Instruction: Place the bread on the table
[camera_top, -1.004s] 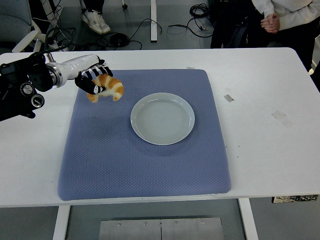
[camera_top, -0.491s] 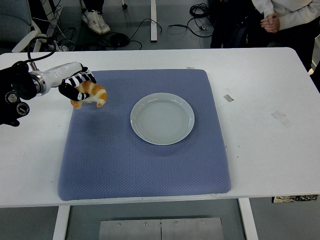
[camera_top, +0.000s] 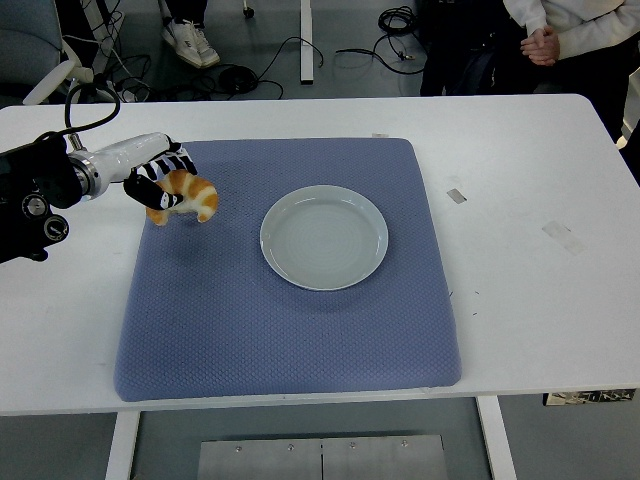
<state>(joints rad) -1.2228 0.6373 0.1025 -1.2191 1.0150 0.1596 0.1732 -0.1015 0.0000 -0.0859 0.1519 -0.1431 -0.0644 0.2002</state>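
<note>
The bread (camera_top: 184, 196) (looks like a croissant, golden with a pale end) is held up in the upper left of the frame, right over the left edge of the blue mat (camera_top: 290, 320). It's gripped by the left hand (camera_top: 158, 176), whose black-and-white fingers are curled over the top of it, so the hand is clearly closed on the bread and loosened only very slightly. A faint shadow can be seen on the mat just under it, so it's probably lifted a bit rather than resting, though that's a judgement call from one view.

What changed: a second ago the bread was carried further right, nearer the plate (camera_top: 324, 237). Half a second ago it had been swung out to the left, almost past the mat's edge. Now it's been nudged slightly back right and maybe a touch lower in the frame. So most of the sideways travel looks done, and the last bit seems to be small corrections, not a big move.

For the task, that means the carry phase is more or less finished, but the placing isn't. The bread hasn't been let go, and it's over the mat's border rather than plainly over the bare white table (camera_top: 70, 300), which starts just to the left. A lowering and a release would still be needed.

The plate sits empty in the middle of the mat, well apart from the bread. The right arm isn't seen anywhere. A person's clasped hands (camera_top: 541, 44) are visible at the top right, away from the action.
</note>
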